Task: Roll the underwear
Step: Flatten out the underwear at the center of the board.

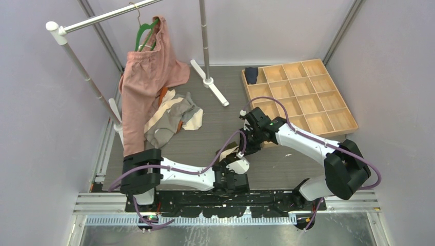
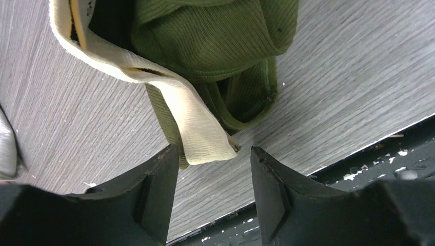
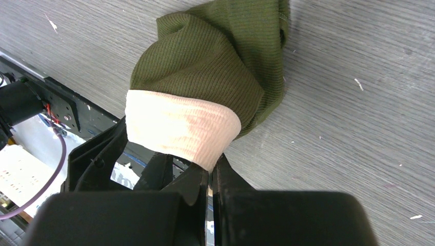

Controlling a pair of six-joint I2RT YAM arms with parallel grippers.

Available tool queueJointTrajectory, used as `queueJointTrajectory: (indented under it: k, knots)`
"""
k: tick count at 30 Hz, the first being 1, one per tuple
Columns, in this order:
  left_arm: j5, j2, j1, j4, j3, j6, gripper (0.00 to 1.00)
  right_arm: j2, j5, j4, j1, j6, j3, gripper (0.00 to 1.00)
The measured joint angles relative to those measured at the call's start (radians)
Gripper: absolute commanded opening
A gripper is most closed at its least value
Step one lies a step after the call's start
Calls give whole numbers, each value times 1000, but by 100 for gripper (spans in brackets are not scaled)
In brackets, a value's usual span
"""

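While right fingers (image 3: 232, 180) pinch olive underwear (image 3: 215, 61) waistband, left fingers (image 2: 154, 192) stand apart, waistband end between tips.

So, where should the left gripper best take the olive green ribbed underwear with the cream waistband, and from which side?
Probably the loose end of the cream waistband of the olive green underwear: it lies on the grey table, pointing into the open left gripper. Come from the table's near edge. The right gripper is shut on another stretch of waistband, so avoid that.
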Motion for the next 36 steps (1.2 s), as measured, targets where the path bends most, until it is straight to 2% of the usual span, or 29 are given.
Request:
queueJointTrajectory:
  k: [11, 13, 17, 21, 27, 36]
  knots:
    - [13, 22, -8, 6, 0, 6, 32, 0, 0, -1, 0, 0, 0, 1]
    - [11, 23, -9, 2, 0, 7, 24, 0, 1, -1, 0, -2, 0, 1]
    - [-2, 21, -11, -11, 0, 0, 2, 0, 2, -3, 0, -2, 0, 1]
    - [-26, -24, -13, -30, -27, -19, 1, -1, 4, -13, 0, -2, 0, 1]
    - [-61, -219, -9, -35, -86, -51, 1, -40, 4, -50, 0, -11, 1, 1]
    - [-88, -709, 43, -33, -151, -85, 1, -219, -23, -184, 29, -87, 57, 1]
